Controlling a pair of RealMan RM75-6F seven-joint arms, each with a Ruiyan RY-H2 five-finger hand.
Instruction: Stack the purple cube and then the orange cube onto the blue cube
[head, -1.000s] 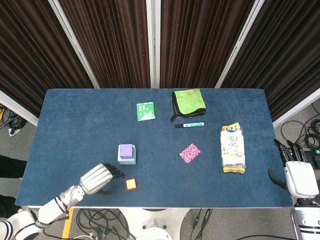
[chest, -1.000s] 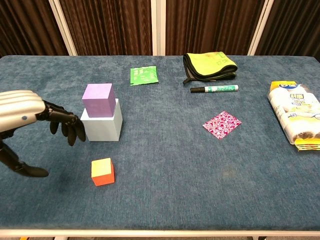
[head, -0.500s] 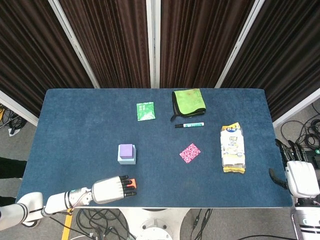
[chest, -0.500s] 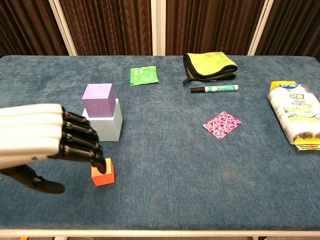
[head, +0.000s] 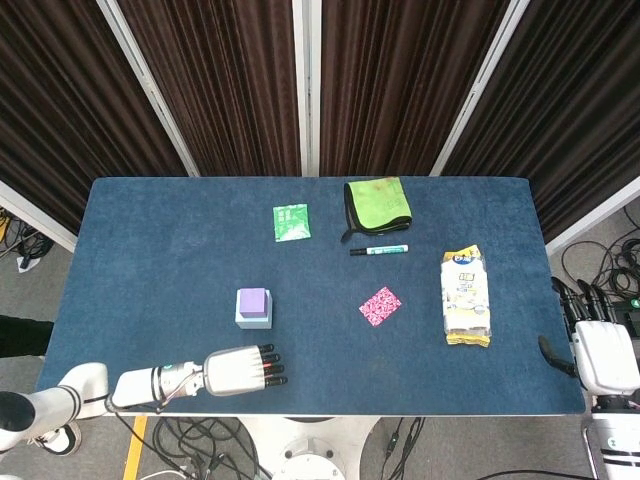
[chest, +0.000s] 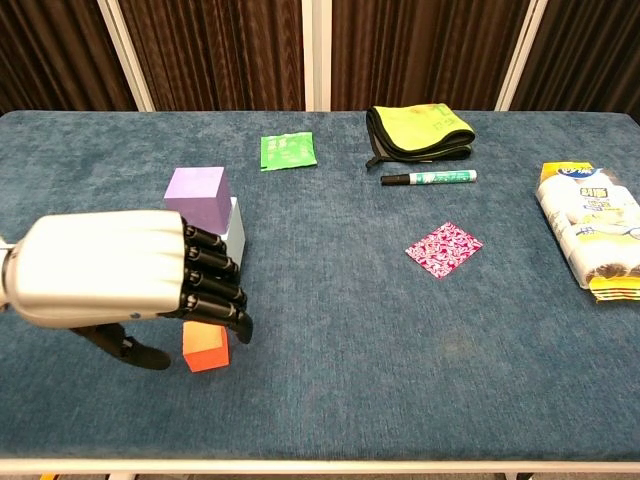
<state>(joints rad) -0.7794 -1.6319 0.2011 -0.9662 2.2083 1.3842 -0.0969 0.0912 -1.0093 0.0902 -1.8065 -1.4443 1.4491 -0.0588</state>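
On the blue-carpeted desk (chest: 330, 400), the purple cube (chest: 196, 198) sits on the pale blue cube (chest: 236, 228). In front of that stack lies the small orange cube (chest: 205, 349), with the left robot hand (chest: 130, 283) directly above it, fingers (chest: 215, 292) extended rightward.

A desk (head: 150, 240) covered in dark blue fabric stands before dark brown pleated curtains (head: 230, 80) split by pale vertical and slanted frame bars (head: 306, 85). Grey floor (head: 45, 265) shows past both side edges, with black cables (head: 600, 265) lying at the right.
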